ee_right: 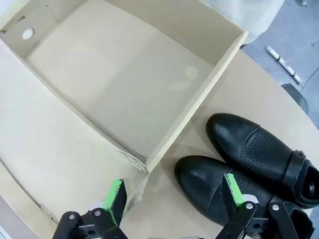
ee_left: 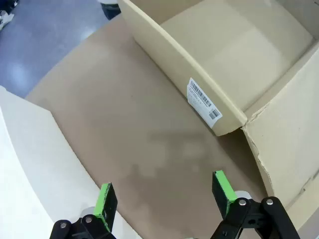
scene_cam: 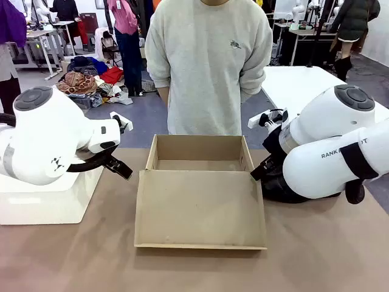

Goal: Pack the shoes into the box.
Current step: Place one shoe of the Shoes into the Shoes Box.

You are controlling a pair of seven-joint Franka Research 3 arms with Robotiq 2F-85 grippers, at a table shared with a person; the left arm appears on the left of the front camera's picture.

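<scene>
R hand (ee_right: 174,196) is apart and empty. It hangs at the bottom of the right wrist view, over the toe of the nearer shoe (ee_right: 209,191). L hand (ee_left: 164,196) is apart and empty too, at the bottom of the left wrist view. It's over bare desk (ee_left: 124,129), near the box (ee_left: 164,59) wall w/ the barcode label (ee_left: 203,105).

Step in hand, I'd say, is the first pick, R side. Don't pinch the toe: it tapers and the leather looks slick, so it'd prob. squirt out. Shift back toward the strap (ee_right: 296,169) and close across the width at mid-body. Lift straight up, since the box wall sits just beside the toes and the corner there is torn, so it could snag. Then carry it to the upper left of that frame and lay it flat on the box floor.

Count:
- 2 shoes (ee_right: 239,164), side by side and apparently touching, lower right of the right wrist view.
- 1 box, open and empty, centre of the front view.
- 1 flap (scene_cam: 200,210), lying flat below it.
- 1 white box (scene_cam: 48,204), lower left.
- 1 person (scene_cam: 209,67), top centre.
- 2 hands.
</scene>
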